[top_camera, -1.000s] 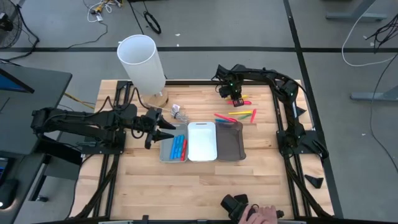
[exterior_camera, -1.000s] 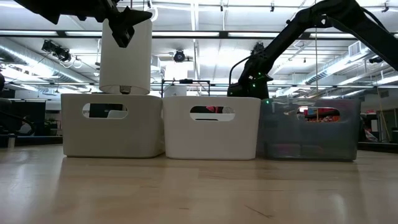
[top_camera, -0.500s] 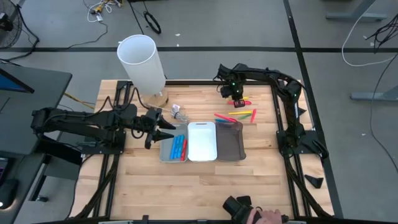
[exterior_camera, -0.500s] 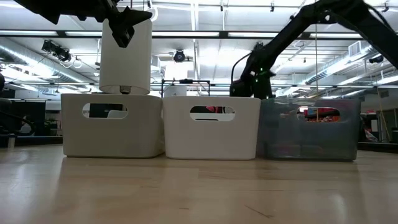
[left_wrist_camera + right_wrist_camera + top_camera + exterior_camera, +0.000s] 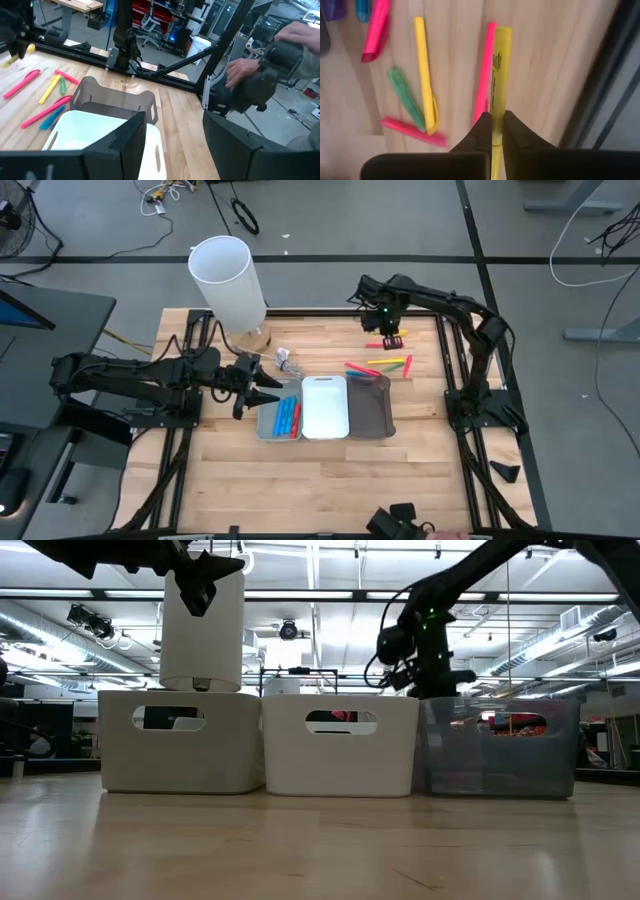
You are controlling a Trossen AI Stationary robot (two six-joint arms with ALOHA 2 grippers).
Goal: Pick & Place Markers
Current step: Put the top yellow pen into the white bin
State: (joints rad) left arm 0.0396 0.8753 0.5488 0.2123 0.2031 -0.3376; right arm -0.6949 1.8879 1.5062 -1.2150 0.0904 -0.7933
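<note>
My right gripper (image 5: 386, 332) hangs over the table's far right part, shut on a yellow marker (image 5: 499, 75). Below it, pink, yellow and green markers (image 5: 378, 365) lie loose on the wood, and one pink marker (image 5: 483, 90) sits right under the held one. Three small trays stand side by side. The grey one (image 5: 266, 425) holds blue and red markers (image 5: 287, 417), the white one (image 5: 324, 408) is in the middle, and the dark one (image 5: 372, 406) is on the right. My left gripper (image 5: 266, 387) waits open, level, beside the grey tray. My right gripper pinches the yellow marker's barrel (image 5: 493, 116) between its two fingertips (image 5: 481, 131), partway along, with the longer part sticking out on one side. The fingers come from above, pointing down, and lie across the marker. The marker sits level, lifted clear of the table.
A tall white cylinder (image 5: 229, 282) stands at the table's far left. A small bundle of grey cable lies near it. A person's hand with a black device (image 5: 402, 521) shows at the near edge. Bare wood lies in front of the trays.
My right gripper has risen from the table with the yellow marker and has shifted slightly toward the right edge. The marker is now lifted clear, and the pink marker beside it has stayed on the wood.
</note>
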